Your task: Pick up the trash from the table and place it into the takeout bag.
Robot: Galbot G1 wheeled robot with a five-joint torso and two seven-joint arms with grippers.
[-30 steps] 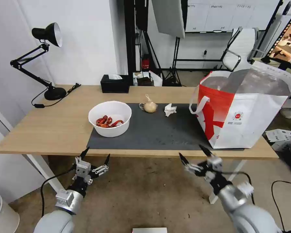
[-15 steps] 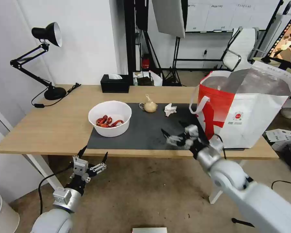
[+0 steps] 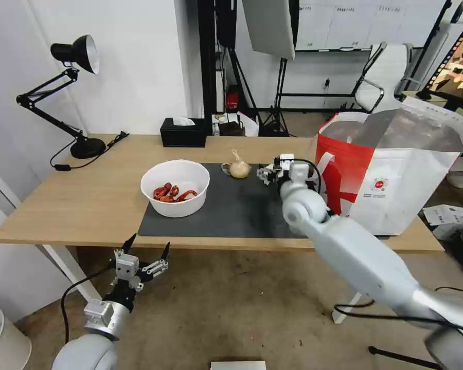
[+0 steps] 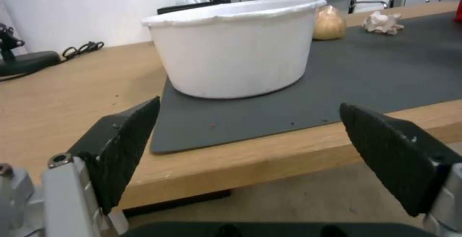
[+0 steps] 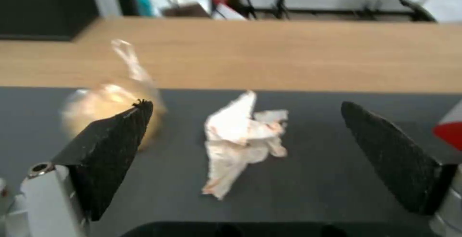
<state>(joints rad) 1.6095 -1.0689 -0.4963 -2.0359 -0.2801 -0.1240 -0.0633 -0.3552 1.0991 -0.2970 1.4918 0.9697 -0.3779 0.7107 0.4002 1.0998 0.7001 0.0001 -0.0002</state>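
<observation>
Both grippers were spread apart: the right gripper (image 3: 268, 173) hung over the crumpled tissue (image 5: 240, 141) on the bench's grey mat (image 3: 231, 210) (beside the knotted bag (image 3: 238, 169)); the left gripper (image 3: 145, 252) waited just in front of the bench edge.

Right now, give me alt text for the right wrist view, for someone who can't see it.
The right end effector hangs open over the dark mat, its two black fingers either side of a crumpled white tissue. A small knotted beige bag sits beside the tissue, with the light-wood table behind.
</observation>
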